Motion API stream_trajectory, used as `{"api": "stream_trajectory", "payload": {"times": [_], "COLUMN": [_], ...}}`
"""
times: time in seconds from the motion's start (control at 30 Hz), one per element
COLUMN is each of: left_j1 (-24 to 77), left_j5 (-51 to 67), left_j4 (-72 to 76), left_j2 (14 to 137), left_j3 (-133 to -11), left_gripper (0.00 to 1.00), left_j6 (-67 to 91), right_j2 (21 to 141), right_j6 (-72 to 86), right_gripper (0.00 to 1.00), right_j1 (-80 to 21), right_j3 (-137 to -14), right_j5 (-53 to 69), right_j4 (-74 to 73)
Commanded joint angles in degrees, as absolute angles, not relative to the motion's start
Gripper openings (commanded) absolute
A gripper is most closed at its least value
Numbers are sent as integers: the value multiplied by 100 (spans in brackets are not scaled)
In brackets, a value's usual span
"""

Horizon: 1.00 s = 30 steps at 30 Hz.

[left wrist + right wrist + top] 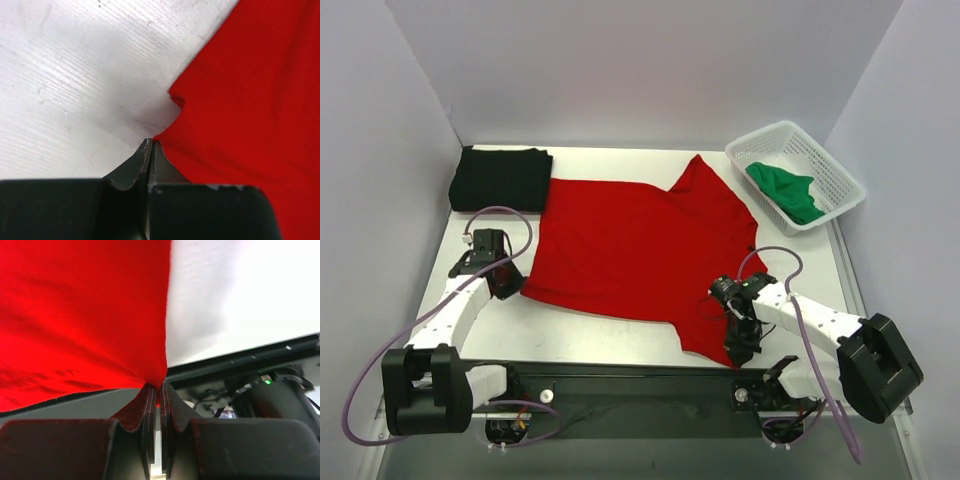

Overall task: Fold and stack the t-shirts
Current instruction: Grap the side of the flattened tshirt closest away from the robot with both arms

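The red t-shirt [640,250] lies spread flat across the middle of the table. My left gripper [507,281] is at its near left edge, its jaws shut on the tip of the cloth [250,100]. My right gripper [740,345] is at the near right corner, its jaws shut on a pinch of the red cloth [80,315], which still lies on the table. The black t-shirt [501,178] lies folded at the back left, touching the red one's corner. The green t-shirt [786,190] is crumpled in the basket.
The white mesh basket [840,180] stands at the back right corner. White walls close off the back and both sides. The black base rail [640,385] runs along the near edge and shows in the right wrist view [240,360].
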<state>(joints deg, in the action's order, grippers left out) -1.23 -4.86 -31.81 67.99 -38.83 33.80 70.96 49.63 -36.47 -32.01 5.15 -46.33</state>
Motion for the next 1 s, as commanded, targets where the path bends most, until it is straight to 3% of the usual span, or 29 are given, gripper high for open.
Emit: {"api": "stream_trajectory", "payload": {"times": [0.0, 0.5, 0.97], "left_j1": [-167, -167, -167], "left_j5": [-659, -369, -650], "left_j4": [-3524, -5071, -6398], "left_j2": [6470, 5089, 4369], "left_j3": [-4183, -4438, -4825], "left_gripper": [0, 0, 0], "left_j6": [3322, 3717, 3806], "right_j2": [6909, 6688, 5933], "right_j6": [5142, 4975, 5177], "right_gripper": [0, 0, 0], "right_j1": [-3647, -3647, -3770], "right_j3": [-3515, -5343, -5502], "right_j5": [62, 18, 176], "right_j4": [-5581, -6793, -7831]}}
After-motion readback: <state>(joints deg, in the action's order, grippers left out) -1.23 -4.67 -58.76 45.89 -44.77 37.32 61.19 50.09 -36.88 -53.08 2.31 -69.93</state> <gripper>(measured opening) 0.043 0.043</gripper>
